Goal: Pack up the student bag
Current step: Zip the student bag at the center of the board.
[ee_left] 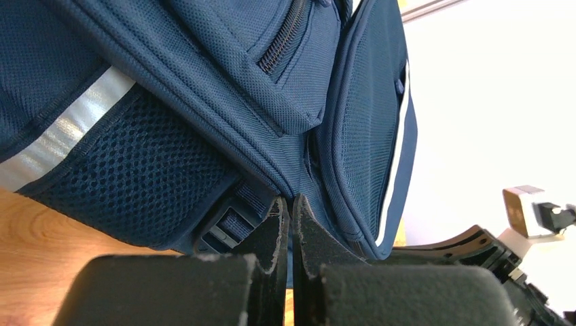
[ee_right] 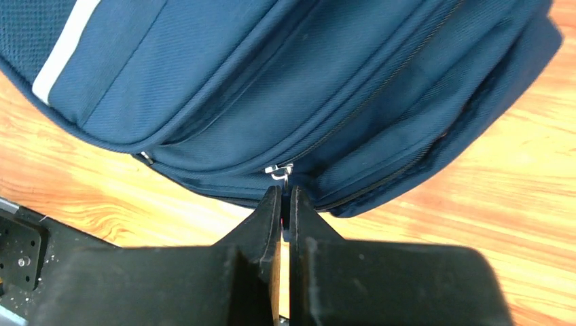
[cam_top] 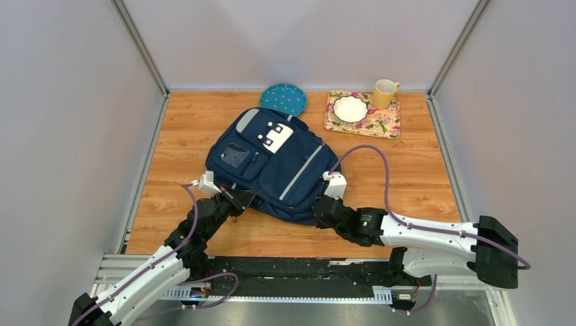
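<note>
The lower end of the zip pull (ee_right: 284, 178) is hidden between the closed fingertips of the right gripper (ee_right: 286, 195). A black buckle (ee_left: 223, 234) sits half behind the fingers of the left gripper (ee_left: 291, 204). Both wrist views cut off the student bag (ee_left: 204, 88) at their edges, its far part unseen there

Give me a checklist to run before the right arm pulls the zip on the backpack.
1. The right gripper closed on the zipper pull: ok, the pull runs down between the shut fingers.
2. The left gripper bracing the student bag: cannot tell. It is shut at the bag's near corner, but no pinched fabric shows.
3. Bag lying flat on the table: ok.
4. The zip opened: not ok, it looks closed.
5. The tray and the cup apart from the bag: ok.
</note>
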`<state>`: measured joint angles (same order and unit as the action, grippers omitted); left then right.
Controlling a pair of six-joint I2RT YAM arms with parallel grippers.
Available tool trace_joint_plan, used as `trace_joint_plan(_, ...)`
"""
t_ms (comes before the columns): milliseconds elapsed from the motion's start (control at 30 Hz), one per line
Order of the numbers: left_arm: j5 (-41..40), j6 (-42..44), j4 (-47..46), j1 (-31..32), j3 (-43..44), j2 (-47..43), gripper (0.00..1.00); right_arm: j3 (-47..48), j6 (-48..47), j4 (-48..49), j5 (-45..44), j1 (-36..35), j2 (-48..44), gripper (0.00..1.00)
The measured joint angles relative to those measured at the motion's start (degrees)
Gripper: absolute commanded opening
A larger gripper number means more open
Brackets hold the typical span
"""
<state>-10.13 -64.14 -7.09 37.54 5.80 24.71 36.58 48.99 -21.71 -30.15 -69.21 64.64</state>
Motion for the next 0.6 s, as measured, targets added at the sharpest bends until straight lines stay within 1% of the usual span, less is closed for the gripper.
trace_joint_plan(133, 1.49, 3.69, 5.38, -1.49, 3.58, 0.2, 0.0, -1.11, -1.68, -0.83, -0.48, 2.73, -3.28, 0.0)
trace_joint_plan(167, 1.81, 5.05, 6.78, -1.86, 4.79, 0.44, 0.09, -1.31, -2.45, -0.81, -0.46, 3.43, -4.07, 0.0)
trace_joint_plan(233, 2.8, 9.33, 11.13, -2.4, 8.57, 2.16, 0.3, -1.53, -4.17, -0.5, -0.04, 4.09, -5.6, 0.0)
trace_joint_plan(300, 3.74, 15.26, 15.41, -2.73, 12.68, 4.35, 0.46, -1.9, -6.08, 0.04, 1.2, 4.15, -7.32, 0.0)
trace_joint_plan(333, 4.11, 18.47, 17.25, -2.93, 15.02, 5.6, 0.49, -2.08, -6.95, 0.13, 1.81, 4.2, -8.04, 0.0)
trace_joint_plan(367, 4.61, 21.62, 18.51, -3.13, 16.92, 6.43, 0.56, -2.19, -7.48, 0.15, 2.47, 4.28, -8.48, 0.0)
trace_joint_plan(400, 5.09, 23.98, 19.56, -3.15, 18.38, 6.75, 0.57, -2.25, -8.07, 0.17, 3.21, 4.42, -8.72, 0.0)
trace_joint_plan(433, 5.55, 26.88, 20.61, -3.21, 19.67, 6.82, 0.62, -2.32, -8.66, 0.24, 3.87, 4.44, -8.87, 0.0)
trace_joint_plan(467, 5.86, 29.62, 21.64, -3.21, 20.76, 6.6, 0.69, -2.34, -8.79, 0.26, 3.98, 4.44, -8.87, 0.0)
trace_joint_plan(600, 8.22, 37.09, 22.99, -2.29, 21.64, 4.35, 0.7, -2.51, -9.99, 0.55, 5.38, 4.55, -9.14, 0.0)
